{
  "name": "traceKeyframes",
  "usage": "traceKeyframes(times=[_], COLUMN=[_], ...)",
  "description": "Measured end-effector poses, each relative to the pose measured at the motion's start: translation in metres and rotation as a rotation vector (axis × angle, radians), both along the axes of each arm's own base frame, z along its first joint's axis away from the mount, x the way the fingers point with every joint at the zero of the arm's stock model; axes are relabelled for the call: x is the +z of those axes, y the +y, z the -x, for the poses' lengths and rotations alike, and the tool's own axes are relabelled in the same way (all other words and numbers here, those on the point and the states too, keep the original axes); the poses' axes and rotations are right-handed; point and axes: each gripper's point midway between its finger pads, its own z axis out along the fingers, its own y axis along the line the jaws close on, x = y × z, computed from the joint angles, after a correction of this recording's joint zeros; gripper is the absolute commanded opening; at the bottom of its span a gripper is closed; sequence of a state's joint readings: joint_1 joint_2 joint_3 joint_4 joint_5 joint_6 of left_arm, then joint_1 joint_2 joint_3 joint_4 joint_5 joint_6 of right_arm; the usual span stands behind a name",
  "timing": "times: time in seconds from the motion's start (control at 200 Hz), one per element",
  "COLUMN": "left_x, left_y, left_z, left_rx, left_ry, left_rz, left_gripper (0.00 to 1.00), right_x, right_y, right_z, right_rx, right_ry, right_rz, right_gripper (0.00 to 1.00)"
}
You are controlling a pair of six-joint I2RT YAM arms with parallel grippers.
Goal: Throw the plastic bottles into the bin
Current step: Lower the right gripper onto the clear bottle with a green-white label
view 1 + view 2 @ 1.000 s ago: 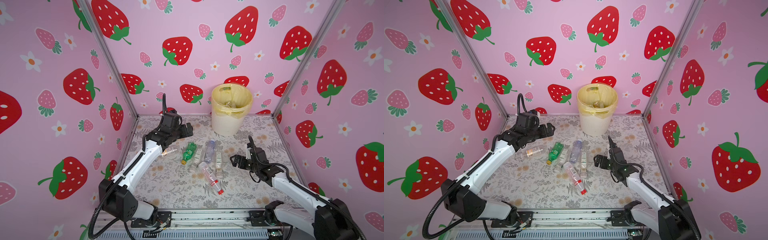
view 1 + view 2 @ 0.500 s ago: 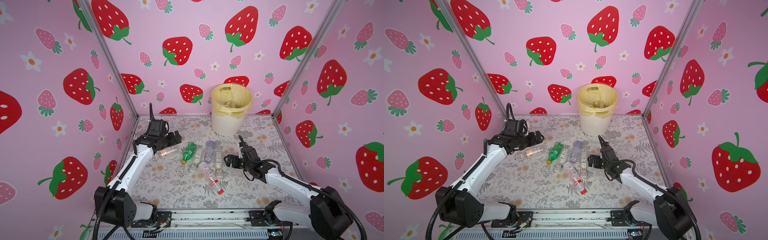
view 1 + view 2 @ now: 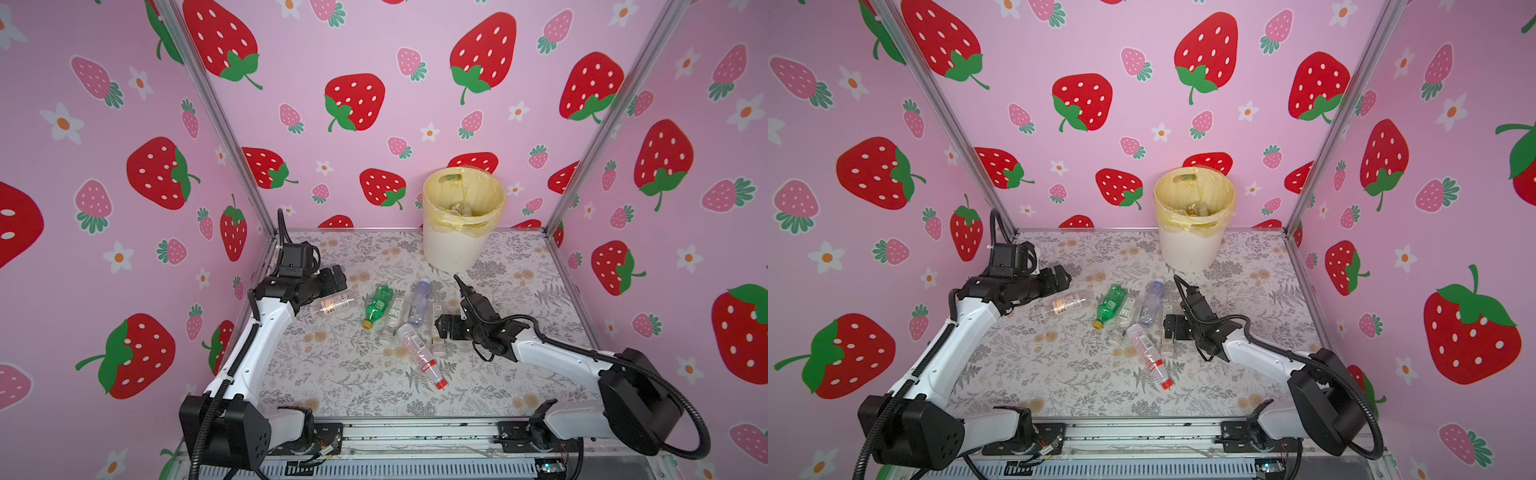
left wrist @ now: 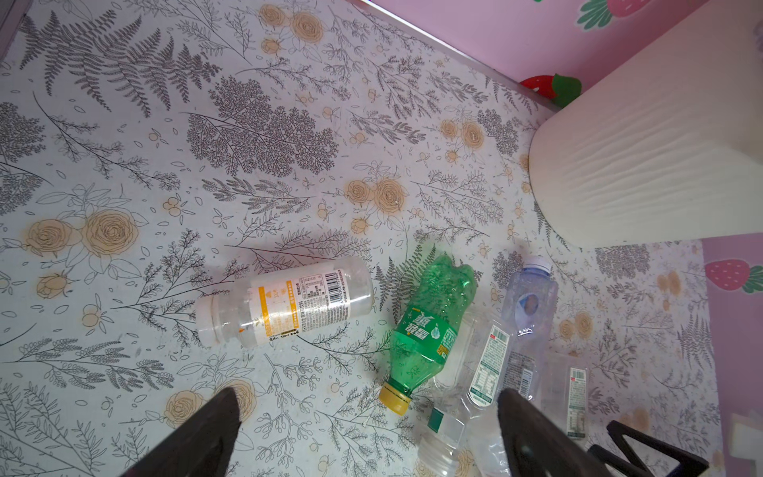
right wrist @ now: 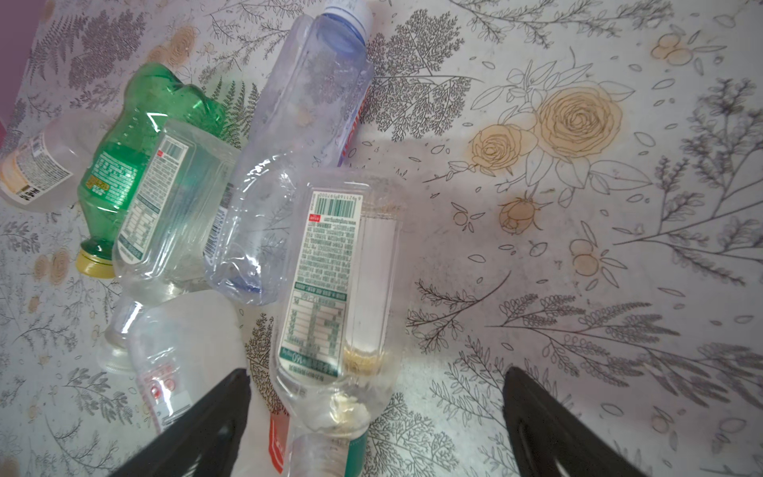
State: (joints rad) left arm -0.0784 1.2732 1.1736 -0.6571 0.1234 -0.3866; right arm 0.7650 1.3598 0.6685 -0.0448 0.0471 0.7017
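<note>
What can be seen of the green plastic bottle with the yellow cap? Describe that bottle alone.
The green translucent plastic bottle lies on its side on the floral-patterned table, looking empty. Its yellow screw cap is on and points toward the front edge; its lobed base points toward the back wall. A green label with white lettering wraps its middle. A clear labelled bottle lies against it.

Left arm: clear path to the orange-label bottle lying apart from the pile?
Probably yes. The left gripper is open and close to the orange-label bottle, with nothing between them. The green bottle lies apart from it, so the fingers should have room.
</note>
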Motion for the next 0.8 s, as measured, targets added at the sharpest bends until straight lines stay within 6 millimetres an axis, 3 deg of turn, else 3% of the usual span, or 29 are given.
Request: traceKeyframes(times=[0.44,0.8], left_x=[-0.010,-0.012], left_y=[0.003,0.005], left_z=[-0.003,-0.004], left_rx=[0.005,0.012], left_ry=[0.039,0.048], left_rz=[0.057,0.077], left_gripper=[0.99,0.99], right_x=[-0.005,-0.016], right_y=[0.023,0.030], right_z=[-0.005,-0.007], right_rx=[0.044,0.060], right_ry=[0.000,0.011], right_rz=[0.029,0.051], right_gripper=[0.96,0.88])
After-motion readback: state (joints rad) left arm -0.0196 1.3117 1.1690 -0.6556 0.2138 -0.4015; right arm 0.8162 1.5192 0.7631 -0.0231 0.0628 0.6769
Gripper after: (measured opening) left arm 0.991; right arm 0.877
